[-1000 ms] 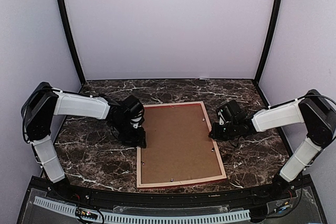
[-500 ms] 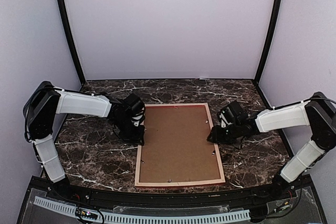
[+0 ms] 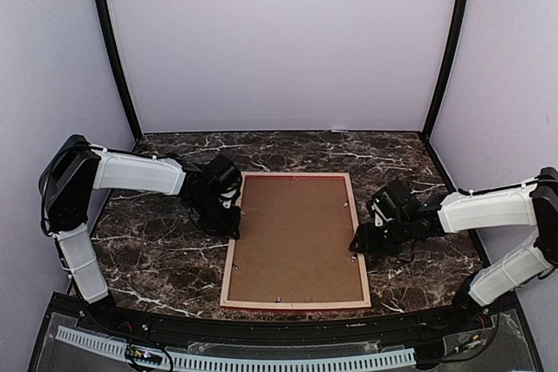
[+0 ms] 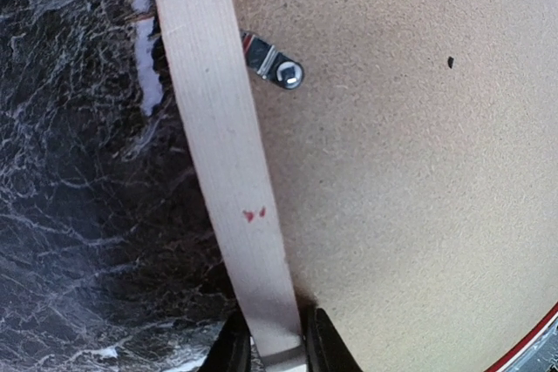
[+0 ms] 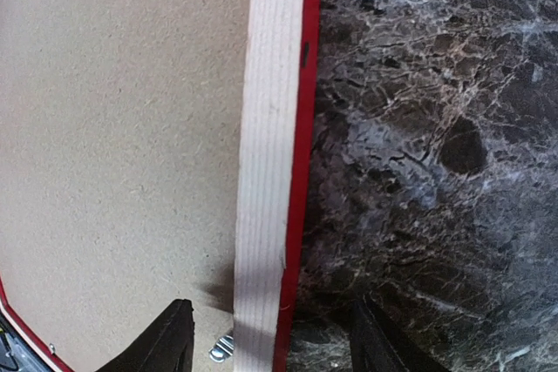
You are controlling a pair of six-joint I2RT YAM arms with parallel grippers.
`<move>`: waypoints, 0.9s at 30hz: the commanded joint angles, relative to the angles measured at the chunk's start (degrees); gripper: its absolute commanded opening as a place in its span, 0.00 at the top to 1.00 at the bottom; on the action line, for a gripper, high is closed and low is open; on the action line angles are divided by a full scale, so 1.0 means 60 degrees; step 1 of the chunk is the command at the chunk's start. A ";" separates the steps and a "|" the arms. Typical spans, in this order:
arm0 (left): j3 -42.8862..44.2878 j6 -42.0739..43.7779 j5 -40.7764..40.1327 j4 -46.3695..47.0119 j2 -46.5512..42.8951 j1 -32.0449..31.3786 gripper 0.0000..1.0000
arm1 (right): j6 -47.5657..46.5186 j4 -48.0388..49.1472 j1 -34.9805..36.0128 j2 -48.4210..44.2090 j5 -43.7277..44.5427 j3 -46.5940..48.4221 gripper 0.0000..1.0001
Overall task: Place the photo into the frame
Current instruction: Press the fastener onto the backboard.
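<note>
My left gripper (image 4: 277,346) pinches the left rail of the frame (image 3: 292,304), face down in the middle of the counter (image 3: 157,259), while my right gripper (image 5: 270,337) stands spread astride the right rail, and since I can't see the photo, probably under the backing board (image 3: 295,237), I judge we're closing up: next, turn the tabs (image 4: 275,63).

We see a pale wood frame (image 4: 227,172) edged red, brown backing board (image 3: 295,237), dark marble table (image 3: 157,250) veined white
</note>
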 commanded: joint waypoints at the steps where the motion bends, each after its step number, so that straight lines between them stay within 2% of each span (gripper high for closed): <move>1: -0.0052 0.0278 -0.0286 -0.0070 0.0241 -0.0059 0.85 | 0.0502 -0.0605 0.0264 -0.0033 -0.0078 -0.0368 0.40; 11: -0.0013 0.0288 -0.0331 -0.0129 0.0223 -0.0051 0.85 | 0.0519 -0.0474 0.0472 0.0502 -0.0049 -0.0377 0.48; 19: 0.0016 0.0322 -0.0374 -0.0206 0.0226 -0.0060 0.85 | -0.0314 -0.1323 0.0525 0.0444 0.0284 -0.0168 0.45; 27: -0.0024 0.0267 -0.0402 -0.0211 0.0197 -0.0060 0.85 | 0.0033 -0.1713 0.0521 -0.0187 0.0172 -0.0357 0.42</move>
